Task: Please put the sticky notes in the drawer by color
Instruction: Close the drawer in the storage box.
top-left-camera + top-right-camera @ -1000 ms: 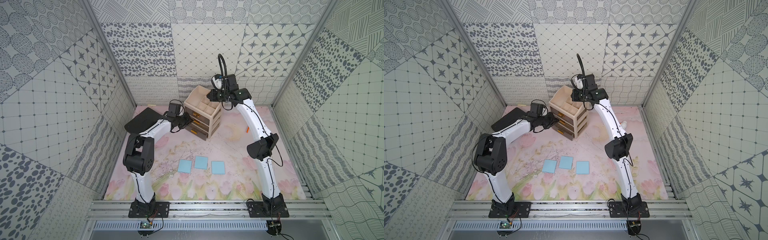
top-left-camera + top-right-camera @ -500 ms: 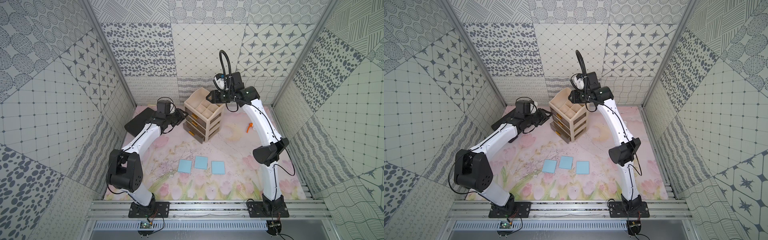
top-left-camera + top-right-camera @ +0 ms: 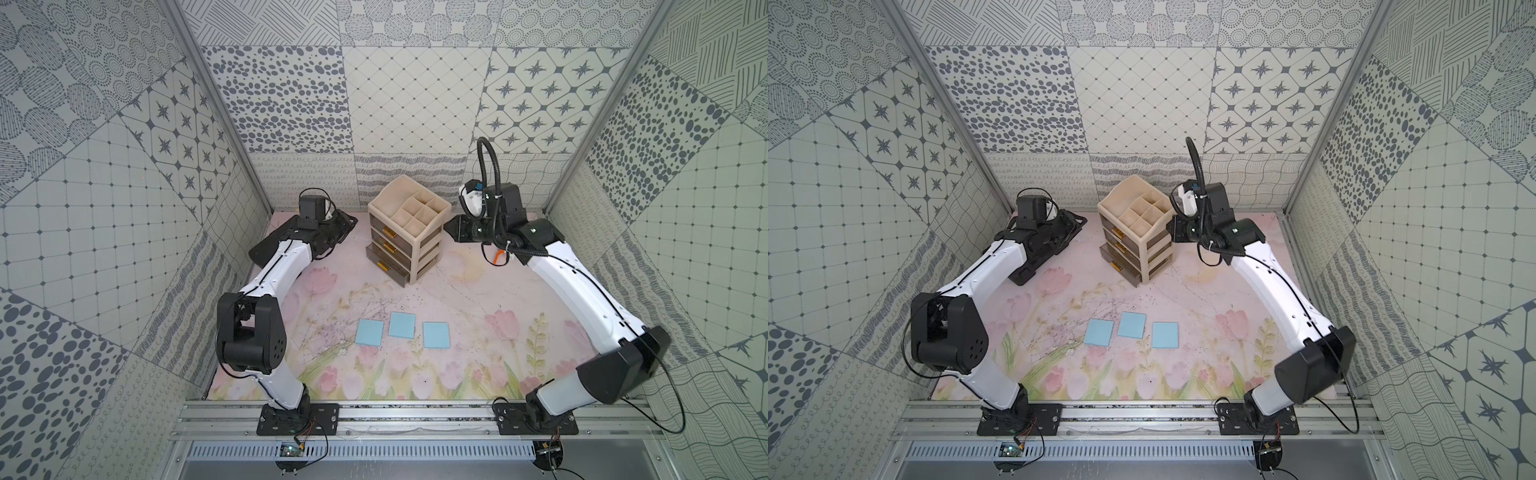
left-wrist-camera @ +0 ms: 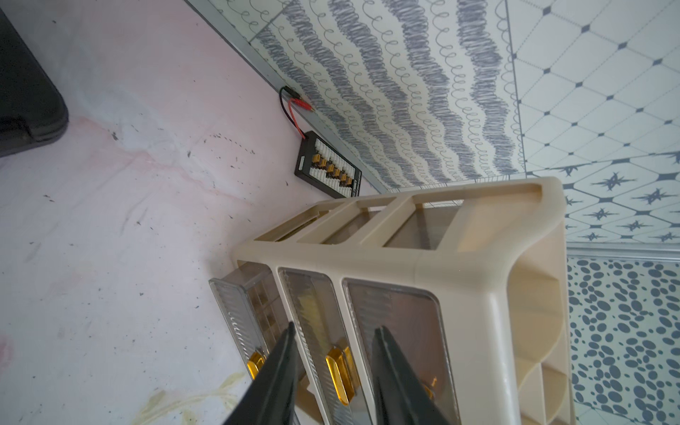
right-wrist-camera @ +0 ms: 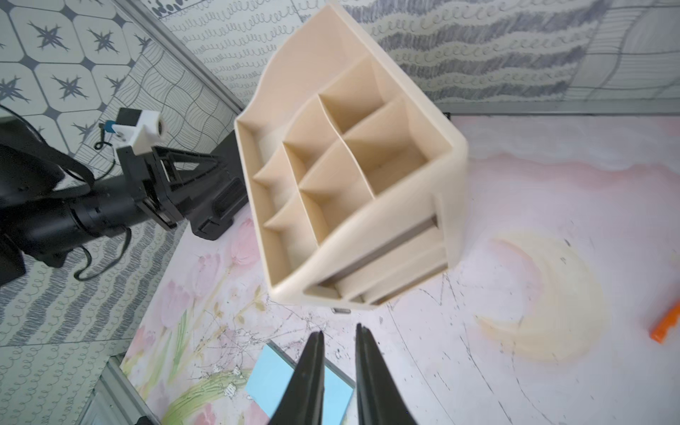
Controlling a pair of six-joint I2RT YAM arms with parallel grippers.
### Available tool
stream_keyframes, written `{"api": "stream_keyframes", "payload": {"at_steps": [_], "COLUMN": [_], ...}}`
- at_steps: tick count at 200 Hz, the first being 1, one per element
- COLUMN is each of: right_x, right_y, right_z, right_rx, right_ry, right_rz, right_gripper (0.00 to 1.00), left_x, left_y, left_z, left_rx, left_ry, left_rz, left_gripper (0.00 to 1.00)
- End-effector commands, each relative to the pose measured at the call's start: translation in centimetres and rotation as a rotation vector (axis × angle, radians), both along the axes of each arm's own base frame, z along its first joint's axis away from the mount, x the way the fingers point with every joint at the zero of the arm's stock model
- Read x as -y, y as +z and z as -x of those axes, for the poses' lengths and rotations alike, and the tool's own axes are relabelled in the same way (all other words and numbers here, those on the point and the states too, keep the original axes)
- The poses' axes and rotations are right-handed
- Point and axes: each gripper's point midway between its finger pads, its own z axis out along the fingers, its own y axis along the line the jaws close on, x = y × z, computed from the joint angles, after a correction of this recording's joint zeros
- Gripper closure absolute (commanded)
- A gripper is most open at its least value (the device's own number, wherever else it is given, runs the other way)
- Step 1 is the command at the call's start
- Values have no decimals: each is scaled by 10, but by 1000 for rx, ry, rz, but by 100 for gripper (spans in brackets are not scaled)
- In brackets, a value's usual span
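Note:
The cream drawer cabinet (image 3: 409, 232) (image 3: 1136, 232) stands at the back of the mat, its lowest drawer (image 3: 384, 270) pulled out a little. Three light blue sticky notes (image 3: 402, 324) (image 3: 1132, 324) lie in a row on the mat in front. My left gripper (image 4: 335, 327) (image 3: 347, 220) hovers left of the cabinet, open and empty, facing the gold handles (image 4: 340, 375). My right gripper (image 5: 339, 329) (image 3: 449, 226) hangs just right of the cabinet's top tray (image 5: 331, 165), jaws a narrow gap apart and empty. A blue note (image 5: 272, 379) shows beneath it.
A flat black case (image 3: 266, 249) (image 4: 22, 110) lies at the back left under my left arm. A small orange piece (image 5: 666, 325) (image 3: 498, 257) lies on the mat to the right. A black connector board (image 4: 329, 165) sits by the back wall.
Both grippers have drawn back from the cabinet, the left one leftwards off the drawer fronts, the right one rightwards off the top tray. The left jaws have opened.

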Motion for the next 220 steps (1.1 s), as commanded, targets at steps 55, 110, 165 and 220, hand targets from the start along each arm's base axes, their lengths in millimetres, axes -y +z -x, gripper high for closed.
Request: {"api": "stream_keyframes", "payload": {"at_steps": [55,110,165,220], "right_x": [-4,-6,0,2], "right_y": [-33,-60,-84,-94], "right_z": [-11,-36,-54,-69], "right_rx": [55,58,34,27], "right_ry": [-76,-105,-138,-132], "right_rz": [-191,-168,-143,-145], "right_gripper": [81,81,79,77], "left_x": [12,29,51,56], "left_y": [2,-11,-37,-43], "left_z": [-84,-122,-131,-98], "left_rx": [135,160,134,113], "left_ry": [-32,-116,-216,-277], "left_rz": [167,233,377,333], "left_gripper": [60,56,54,55]}}
